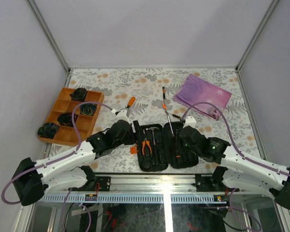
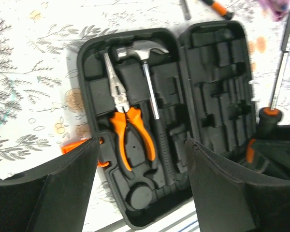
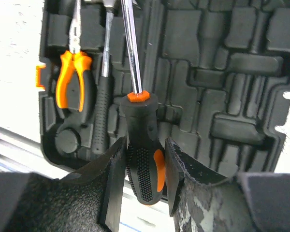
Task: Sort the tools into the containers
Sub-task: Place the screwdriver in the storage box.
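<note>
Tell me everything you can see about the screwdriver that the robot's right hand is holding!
The screwdriver has a fat black handle with a bumpy grip, an orange patch on its side and an orange six-sided collar. A thin shiny steel shaft runs from the collar, pointing away from the robot. The right gripper is clamped on the handle, one finger on each side. The screwdriver sits above the open black tool case; whether it touches the case cannot be told.
</note>
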`<state>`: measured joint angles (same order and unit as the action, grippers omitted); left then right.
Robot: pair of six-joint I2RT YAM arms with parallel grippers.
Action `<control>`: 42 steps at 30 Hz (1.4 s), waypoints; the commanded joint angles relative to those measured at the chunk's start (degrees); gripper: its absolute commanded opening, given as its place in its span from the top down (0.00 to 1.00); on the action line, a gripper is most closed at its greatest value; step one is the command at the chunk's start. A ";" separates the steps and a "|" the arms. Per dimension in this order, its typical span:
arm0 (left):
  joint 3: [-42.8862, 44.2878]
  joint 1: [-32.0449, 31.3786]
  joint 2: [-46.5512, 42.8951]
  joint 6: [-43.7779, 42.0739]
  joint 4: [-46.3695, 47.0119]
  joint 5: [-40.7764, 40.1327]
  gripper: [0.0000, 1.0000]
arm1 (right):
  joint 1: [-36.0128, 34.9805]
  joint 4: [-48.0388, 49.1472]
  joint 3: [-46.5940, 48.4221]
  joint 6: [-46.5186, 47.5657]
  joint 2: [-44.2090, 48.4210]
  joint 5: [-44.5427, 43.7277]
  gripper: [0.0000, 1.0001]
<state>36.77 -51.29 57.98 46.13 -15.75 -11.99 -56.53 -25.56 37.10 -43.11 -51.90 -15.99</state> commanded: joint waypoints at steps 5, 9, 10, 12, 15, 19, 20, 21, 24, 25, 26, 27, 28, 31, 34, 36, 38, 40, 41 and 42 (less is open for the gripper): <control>-0.02 1.43 3.96 -0.87 -0.81 -0.50 0.30 | 3.86 -4.18 -0.18 -2.32 -0.67 5.18 1.00; -1.22 1.80 5.26 -0.96 0.34 0.41 0.30 | 5.12 -1.51 -1.36 -2.19 -2.37 9.05 1.00; -1.52 1.78 5.56 -0.89 0.69 0.55 0.30 | 5.49 -0.90 -1.55 -2.30 -2.69 10.11 1.00; -2.31 1.88 6.11 -0.87 1.25 0.94 0.30 | 5.94 -0.34 -1.83 -2.60 -3.91 11.42 1.00; -3.22 1.89 6.46 -0.78 2.11 1.26 0.30 | 6.32 -0.39 -2.22 -4.23 -5.34 11.50 1.00; -3.80 1.89 7.23 -1.08 3.16 1.64 0.30 | 6.48 1.04 -3.35 -6.03 -6.85 11.83 1.00; -3.74 1.86 7.45 -1.24 3.37 1.76 0.30 | 6.58 1.26 -3.51 -6.31 -7.22 11.79 1.00; -3.66 1.92 7.81 -1.41 3.48 1.92 0.30 | 6.61 1.42 -3.60 -6.59 -7.71 11.62 1.00; -3.38 1.91 8.60 -1.73 3.66 2.05 0.31 | 6.76 1.60 -3.79 -7.32 -9.03 10.87 0.99; -3.33 2.01 8.80 -1.82 3.70 2.13 0.31 | 6.78 1.65 -3.87 -7.49 -9.52 10.83 0.99; -3.29 1.98 8.98 -1.96 3.75 2.08 0.31 | 6.84 1.65 -3.88 -7.67 -9.98 10.74 0.99; -3.38 1.97 9.09 -2.00 3.79 2.11 0.31 | 6.87 1.73 -3.86 -7.76 -10.31 10.68 0.98; -3.38 1.91 9.13 -2.01 3.79 2.09 0.31 | 6.84 1.68 -3.95 -7.82 -10.59 10.42 0.96; -3.57 1.98 8.98 -1.82 3.71 1.74 0.31 | 6.87 1.40 -3.99 -7.99 -11.40 9.91 0.87; -4.19 1.99 8.12 -1.44 4.17 1.69 0.31 | 6.84 1.54 -4.21 -7.99 -12.01 9.88 0.77; -4.47 1.97 7.57 -1.31 4.22 1.53 0.31 | 6.82 1.65 -4.21 -7.98 -12.40 10.21 0.73; -4.47 1.98 7.27 -1.29 4.12 1.43 0.31 | 6.81 1.53 -4.15 -8.01 -12.67 10.37 0.69; -4.52 1.98 7.24 -1.30 4.07 1.44 0.31 | 6.83 1.32 -4.02 -8.00 -12.75 10.57 0.65; -4.52 1.98 7.25 -1.36 3.98 1.39 0.31 | 6.80 1.18 -4.02 -7.99 -12.64 10.75 0.61; -4.52 1.98 7.24 -1.39 3.97 1.37 0.31 | 6.85 1.11 -3.85 -8.01 -12.55 10.99 0.59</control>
<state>32.84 -49.71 66.02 45.17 -14.35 -10.11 -50.17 -25.74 32.80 -50.17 -64.71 -4.99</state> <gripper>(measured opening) 0.695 0.400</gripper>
